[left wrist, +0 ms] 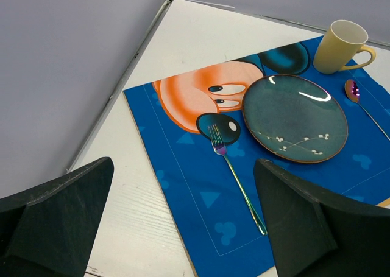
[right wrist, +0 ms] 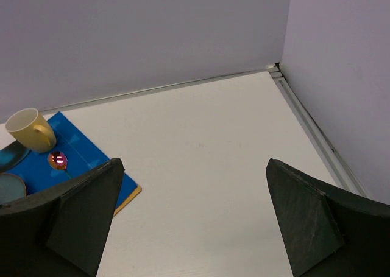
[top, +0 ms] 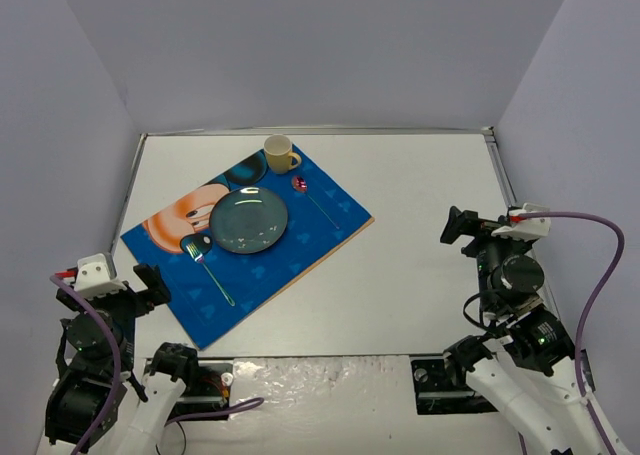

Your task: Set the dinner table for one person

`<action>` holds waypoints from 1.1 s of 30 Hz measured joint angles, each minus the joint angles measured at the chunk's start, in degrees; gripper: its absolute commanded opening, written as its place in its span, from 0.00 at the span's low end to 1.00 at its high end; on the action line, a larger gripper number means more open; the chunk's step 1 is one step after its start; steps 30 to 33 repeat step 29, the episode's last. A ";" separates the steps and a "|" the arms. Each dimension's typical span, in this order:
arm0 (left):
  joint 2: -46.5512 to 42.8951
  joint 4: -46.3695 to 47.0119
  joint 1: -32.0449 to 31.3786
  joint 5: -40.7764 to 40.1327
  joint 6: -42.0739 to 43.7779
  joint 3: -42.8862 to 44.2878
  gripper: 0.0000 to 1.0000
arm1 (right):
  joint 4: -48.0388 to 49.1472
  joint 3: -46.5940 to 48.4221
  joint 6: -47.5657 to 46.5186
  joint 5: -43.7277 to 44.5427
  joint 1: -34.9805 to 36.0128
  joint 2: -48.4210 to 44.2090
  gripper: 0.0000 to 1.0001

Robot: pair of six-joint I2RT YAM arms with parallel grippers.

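Note:
The white dinner table [top: 420, 265] holds a blue cartoon-printed placemat [top: 290, 260] lying at an angle. On the mat sit a dark teal plate [top: 248, 219], a yellow mug [top: 279, 154] at its far corner, an iridescent fork [top: 207, 268] left of the plate and an iridescent spoon [top: 313, 197] right of it. They also show in the left wrist view: plate [left wrist: 295, 118], fork [left wrist: 236, 176], mug [left wrist: 341, 46], spoon [left wrist: 361, 103]. My left gripper [top: 150, 285] is open and empty near the mat's near-left corner. My right gripper [top: 456, 225] is open and empty over bare table at the right.
Grey walls enclose the table on three sides, with a metal rim [top: 500, 165] at the table edges. The right wrist view shows the mug [right wrist: 29, 129], the spoon bowl [right wrist: 58, 160] and the mat's corner [right wrist: 125, 195] at the left, with bare white table beyond.

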 measured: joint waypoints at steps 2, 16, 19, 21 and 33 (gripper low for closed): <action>-0.41 0.19 0.00 -0.21 -0.11 -0.50 0.97 | -0.49 -0.09 1.11 0.01 0.00 0.72 1.00; -3.15 0.68 0.00 -0.84 -1.74 -3.42 0.97 | -0.78 -0.10 3.99 3.46 0.04 0.15 1.00; -3.15 0.89 0.00 -0.83 -1.78 -3.55 0.97 | -0.78 -0.10 3.97 4.01 0.04 -0.08 1.00; -3.15 0.90 0.00 -0.83 -1.82 -3.56 0.97 | -0.82 -0.10 3.86 4.06 0.04 -0.07 1.00; -3.20 0.90 0.00 -0.83 -2.09 -3.56 0.97 | -0.82 -0.03 3.44 4.04 0.04 0.59 1.00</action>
